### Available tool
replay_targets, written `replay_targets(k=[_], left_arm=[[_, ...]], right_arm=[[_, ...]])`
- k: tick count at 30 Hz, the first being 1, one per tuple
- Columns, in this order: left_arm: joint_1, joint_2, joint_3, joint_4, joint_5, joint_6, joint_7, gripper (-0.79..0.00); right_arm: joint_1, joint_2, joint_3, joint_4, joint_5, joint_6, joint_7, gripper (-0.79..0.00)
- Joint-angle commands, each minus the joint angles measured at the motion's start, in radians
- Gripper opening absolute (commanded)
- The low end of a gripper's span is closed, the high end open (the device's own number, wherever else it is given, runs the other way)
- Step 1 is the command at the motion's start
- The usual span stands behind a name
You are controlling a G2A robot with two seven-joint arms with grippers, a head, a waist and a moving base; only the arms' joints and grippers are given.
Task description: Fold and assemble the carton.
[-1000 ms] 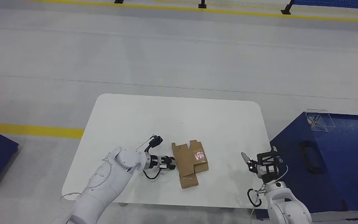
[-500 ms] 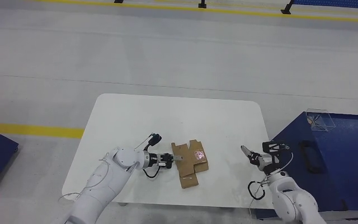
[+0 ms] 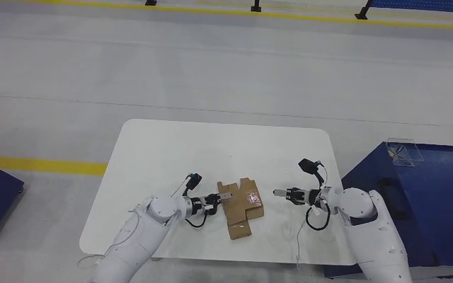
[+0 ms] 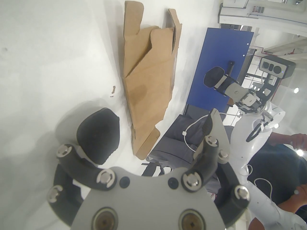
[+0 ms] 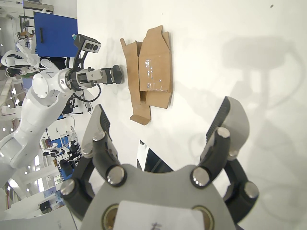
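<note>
Spread wide, left gripper (image 3: 216, 202) and right gripper (image 3: 280, 192) flank the flat carton (image 3: 239, 205). Each should probably pinch 1 edge squarely.

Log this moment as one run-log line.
flattened brown cardboard carton flat on white table | left gripper open beside its edge | right gripper open, apart, opposite side

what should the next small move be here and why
Probably bring the right gripper in to the nearest edge of the flattened carton. Its fingers are open and bare table lies between them and the carton, while the left gripper, also open, sits at the opposite edge; unfolding likely needs both.
</note>
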Motion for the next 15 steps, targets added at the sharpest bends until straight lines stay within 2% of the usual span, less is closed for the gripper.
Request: replay_targets(k=[1,4,7,10,12,15], left_arm=[[0.009,0.005,-0.015,-0.025,-0.016,-0.035,-0.019,0.0],[0.034,0.023,-0.053,-0.08,-0.037,-0.096,-0.058,0.0],[0.082,0.053,-0.118,-0.164,-0.049,-0.157,-0.089,0.0],[0.138,0.085,-0.18,-0.275,-0.019,-0.119,-0.105,0.0],[0.177,0.102,-0.215,-0.351,-0.012,-0.061,-0.136,0.0],[0.177,0.102,-0.215,-0.351,-0.012,-0.061,-0.136,0.0]], right_arm=[[-0.001,0.0,0.0,-0.003,0.0,0.0,-0.001,0.0],[-0.016,0.005,0.016,-0.028,0.052,-0.03,0.01,0.0],[-0.027,0.008,0.041,-0.037,0.149,-0.043,0.015,0.0],[-0.011,0.009,0.055,-0.005,0.318,-0.02,0.102,0.0],[0.0,0.011,0.061,0.012,0.365,-0.014,0.132,0.0],[0.0,0.011,0.061,0.012,0.365,-0.014,0.132,0.0]])
